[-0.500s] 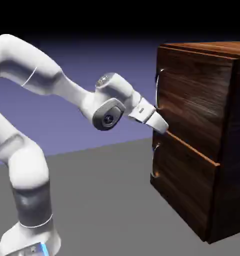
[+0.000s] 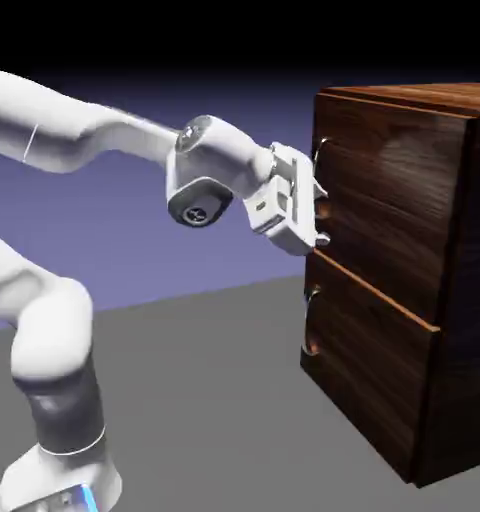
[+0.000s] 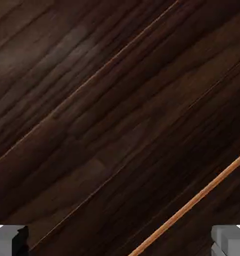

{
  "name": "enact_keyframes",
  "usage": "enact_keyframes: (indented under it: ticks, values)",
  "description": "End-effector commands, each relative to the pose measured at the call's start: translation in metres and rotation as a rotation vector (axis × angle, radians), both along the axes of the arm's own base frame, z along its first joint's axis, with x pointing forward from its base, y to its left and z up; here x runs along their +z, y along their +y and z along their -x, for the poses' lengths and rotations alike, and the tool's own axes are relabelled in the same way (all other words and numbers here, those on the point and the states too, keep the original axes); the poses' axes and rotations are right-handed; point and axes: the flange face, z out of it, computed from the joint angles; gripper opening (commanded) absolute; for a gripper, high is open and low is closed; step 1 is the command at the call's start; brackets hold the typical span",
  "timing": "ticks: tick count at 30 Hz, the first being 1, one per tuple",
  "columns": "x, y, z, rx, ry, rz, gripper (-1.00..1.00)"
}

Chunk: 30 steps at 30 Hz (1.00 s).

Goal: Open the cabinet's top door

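Two risks I see. My pincer (image 2: 318, 212) stands wide open, holding nothing, hard up against the top door (image 2: 384, 215) near the cabinet's (image 2: 454, 300) left front edge. I judge it sits low of the handle (image 2: 317, 152), near the seam above the lower panel (image 2: 369, 370), so closing now could catch bare wood or slip off. The hand view shows only dark grain, a thin orange seam line and both fingertips (image 3: 9, 239) at the bottom corners; no handle shows between them. Pushing further in could jam against the door. Nothing else stands on the bench (image 2: 204, 400).
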Motion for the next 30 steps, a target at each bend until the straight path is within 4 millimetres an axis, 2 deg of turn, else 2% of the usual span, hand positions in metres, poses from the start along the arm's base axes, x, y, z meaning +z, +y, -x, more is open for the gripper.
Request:
enact_keyframes:
  ticks: [1,9,16,23,30]
  values:
    - [0.003,0.0,0.002,-0.027,-0.013,-0.043,0.0]
    - [0.022,0.008,0.014,-0.216,-0.115,-0.394,0.0]
    - [0.03,0.022,0.022,-0.348,-0.198,-0.707,0.0]
    - [0.03,0.041,0.028,-0.45,-0.268,-1.024,0.0]
    - [0.021,0.066,0.028,-0.528,-0.319,-1.345,0.0]
